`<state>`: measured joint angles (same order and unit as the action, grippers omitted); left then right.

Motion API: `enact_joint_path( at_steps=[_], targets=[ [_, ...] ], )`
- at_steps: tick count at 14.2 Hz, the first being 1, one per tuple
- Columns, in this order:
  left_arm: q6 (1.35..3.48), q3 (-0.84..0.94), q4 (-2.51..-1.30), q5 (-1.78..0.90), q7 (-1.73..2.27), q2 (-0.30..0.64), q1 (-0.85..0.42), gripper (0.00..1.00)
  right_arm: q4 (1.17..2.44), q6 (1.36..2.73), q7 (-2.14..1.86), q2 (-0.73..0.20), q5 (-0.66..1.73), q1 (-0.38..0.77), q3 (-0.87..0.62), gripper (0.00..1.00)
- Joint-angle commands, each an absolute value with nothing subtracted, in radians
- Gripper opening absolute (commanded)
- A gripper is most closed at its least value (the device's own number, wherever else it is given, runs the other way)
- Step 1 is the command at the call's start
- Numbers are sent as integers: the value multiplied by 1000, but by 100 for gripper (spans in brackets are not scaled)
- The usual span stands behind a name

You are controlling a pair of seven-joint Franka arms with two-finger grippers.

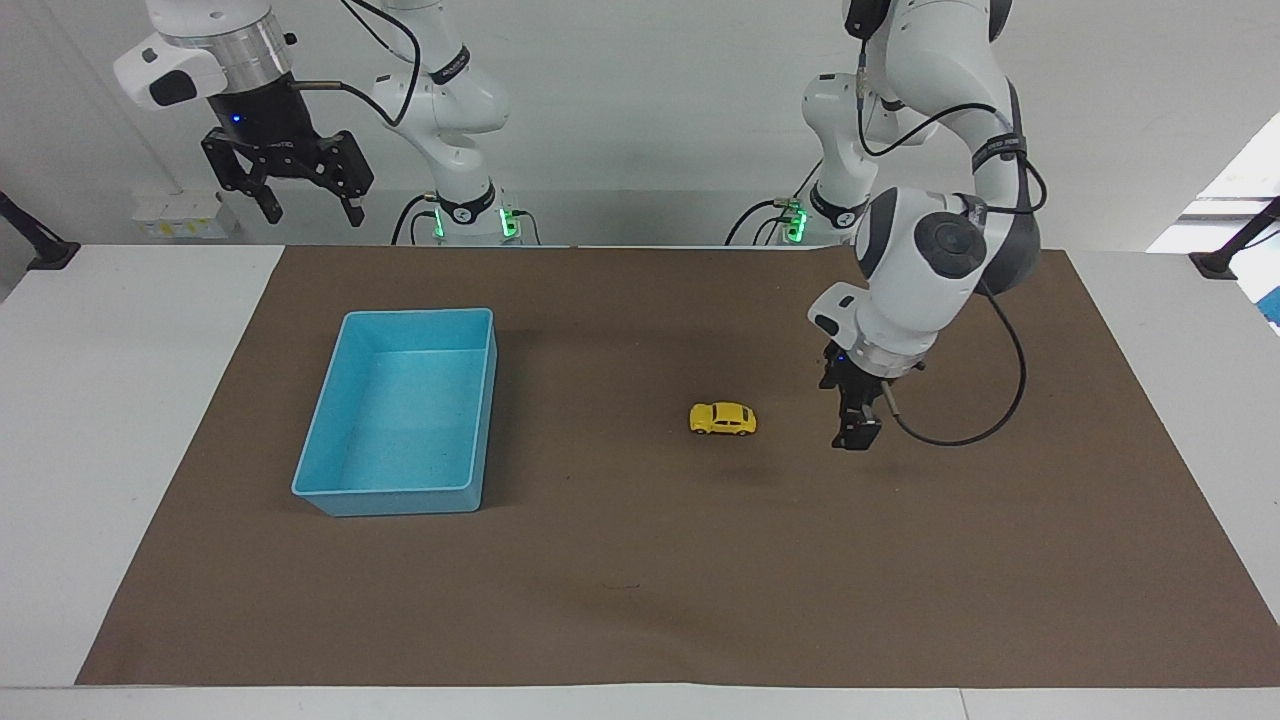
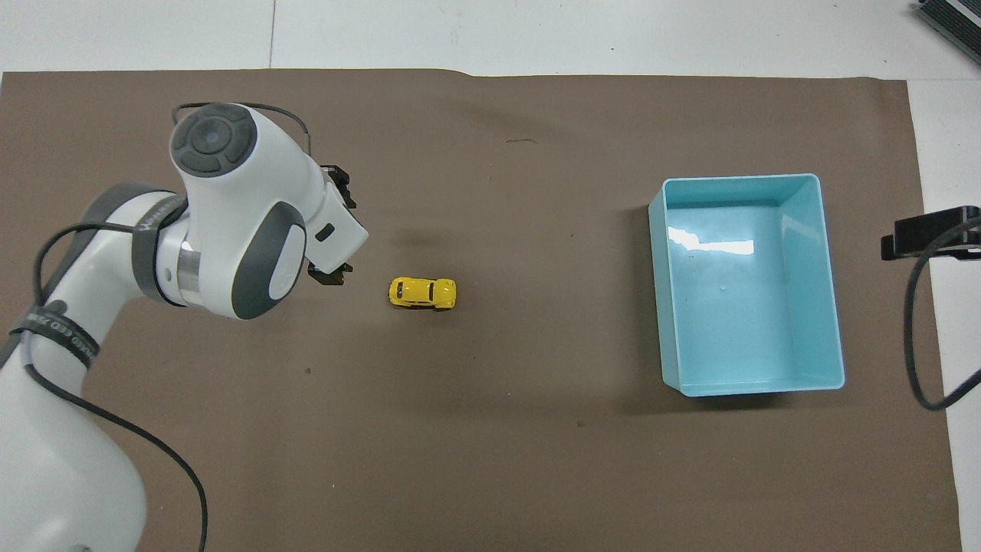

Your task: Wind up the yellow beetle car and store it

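Note:
The yellow beetle car [image 1: 722,419] stands on its wheels on the brown mat, near the middle; it also shows in the overhead view [image 2: 422,293]. My left gripper [image 1: 857,433] hangs well above the mat beside the car, toward the left arm's end, about a car's length away and not touching it. It points down, open and empty. In the overhead view the wrist covers most of it and both fingertips show. My right gripper [image 1: 304,205] waits raised by its base, open and empty. It shows at the right edge of the overhead view.
A light blue tray [image 1: 486,400] stands empty on the mat toward the right arm's end; it also shows in the overhead view [image 2: 831,307]. The brown mat [image 1: 640,580] covers most of the white table.

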<state>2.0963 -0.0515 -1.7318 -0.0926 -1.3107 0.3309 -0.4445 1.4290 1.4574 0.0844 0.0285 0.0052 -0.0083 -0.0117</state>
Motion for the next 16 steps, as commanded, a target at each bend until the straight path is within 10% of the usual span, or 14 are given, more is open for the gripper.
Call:
enact_joint_path(
  at_steps=[1,11,12,14,16],
  targets=[
    [2219,-71,-1862,-103,-1223,295,-511,100,1456,1457,64,52,0,-20,-15,100],
    [2362,-78,-1942,-95,-1060,351,-637,100,1456,1456,64,52,-2,-20,-17,100],
    [2359,-80,-1944,-95,-1042,350,-637,81,1456,1456,64,52,-2,-20,-15,100],
    [2356,-78,-1945,-57,-1025,348,-635,1,1456,1456,64,52,0,-20,-15,100],
    [2355,-78,-1945,-49,-1025,348,-635,0,1456,1456,64,52,-2,-20,-17,100]
  ],
)
